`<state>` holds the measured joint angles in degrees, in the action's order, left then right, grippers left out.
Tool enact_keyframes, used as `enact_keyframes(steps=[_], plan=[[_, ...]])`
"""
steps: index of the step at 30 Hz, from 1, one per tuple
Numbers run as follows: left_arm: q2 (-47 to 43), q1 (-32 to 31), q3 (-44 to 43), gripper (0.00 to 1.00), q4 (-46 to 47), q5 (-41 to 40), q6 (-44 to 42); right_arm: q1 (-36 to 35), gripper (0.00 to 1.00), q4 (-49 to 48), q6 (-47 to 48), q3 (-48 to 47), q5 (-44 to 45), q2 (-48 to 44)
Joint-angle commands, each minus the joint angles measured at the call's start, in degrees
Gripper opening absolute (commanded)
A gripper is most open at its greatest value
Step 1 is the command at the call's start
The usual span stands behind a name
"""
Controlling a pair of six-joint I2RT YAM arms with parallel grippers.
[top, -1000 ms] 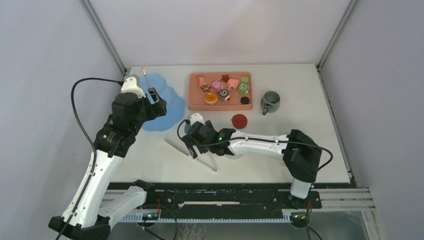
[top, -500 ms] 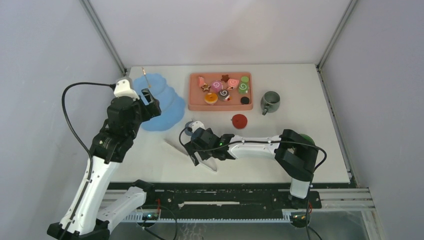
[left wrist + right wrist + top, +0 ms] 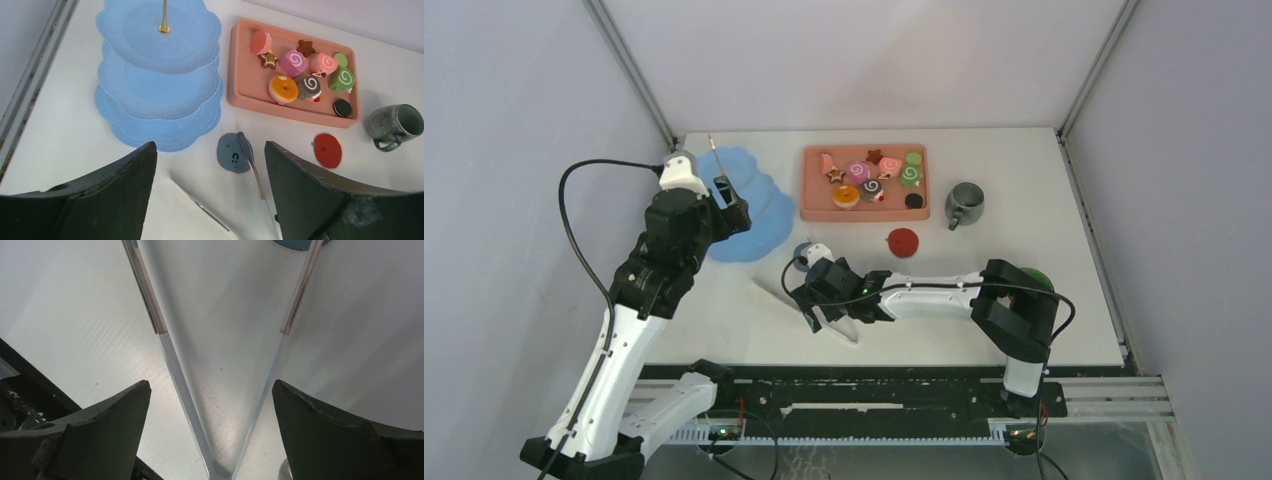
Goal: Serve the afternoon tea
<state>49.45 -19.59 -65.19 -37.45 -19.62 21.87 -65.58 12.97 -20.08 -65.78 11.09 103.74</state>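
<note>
The blue tiered tower (image 3: pixel 759 205) stands at the back left, its plates bare; it also shows in the left wrist view (image 3: pixel 160 75). Several toy pastries and swirl rolls (image 3: pixel 871 178) lie on the salmon-pink tray (image 3: pixel 864 212), also in the left wrist view (image 3: pixel 295 75). A grey mug (image 3: pixel 964 203) stands right of the tray. A green mug (image 3: pixel 1036 280) is mostly hidden behind my right arm. The cream mug's rim just shows at the bottom edge of the right wrist view. My left gripper (image 3: pixel 730 203) hangs open and empty above the tower's near edge. My right gripper (image 3: pixel 210 435) is open, straddling the metal tongs (image 3: pixel 165 345) near their hinge.
A blue coaster (image 3: pixel 232 152) and a red coaster (image 3: pixel 327 150) lie in front of the tray. The tongs (image 3: pixel 809 305) lie on the table, one tip resting over the blue coaster. The grey mug also shows in the left wrist view (image 3: pixel 395 125).
My right gripper has moved nearer along the tongs toward their hinge. My left arm swayed left, then back, staying above the tower.
</note>
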Motion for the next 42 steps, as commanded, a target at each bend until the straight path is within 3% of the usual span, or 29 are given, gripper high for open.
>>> enact_keyframes(steps=[1,20,25,27,32,42], plan=[[-0.48,-0.18,1.0,0.84,2.15,1.41,-0.85,-1.22,1.0,-1.87,-0.64,-0.83,1.75,1.9],[-0.61,-0.18,3.05,0.84,3.25,3.33,-0.34,-1.83,1.0,-7.9,-1.03,-3.65,6.09,8.16],[-0.43,-0.16,3.14,0.84,3.47,3.72,-0.25,-1.92,0.93,-7.3,-1.65,-3.65,6.66,7.68],[-0.32,-0.14,3.14,0.84,3.48,3.62,-0.31,-1.98,0.84,-6.88,-1.55,-3.66,7.03,6.82],[-0.79,-0.13,2.49,0.84,3.52,3.11,-0.46,-2.01,0.51,-5.46,-1.29,-3.63,8.44,3.86],[-0.62,-0.15,0.89,0.84,3.52,2.57,-1.45,-1.76,0.11,-3.17,-0.67,-3.66,9.71,-2.23]])
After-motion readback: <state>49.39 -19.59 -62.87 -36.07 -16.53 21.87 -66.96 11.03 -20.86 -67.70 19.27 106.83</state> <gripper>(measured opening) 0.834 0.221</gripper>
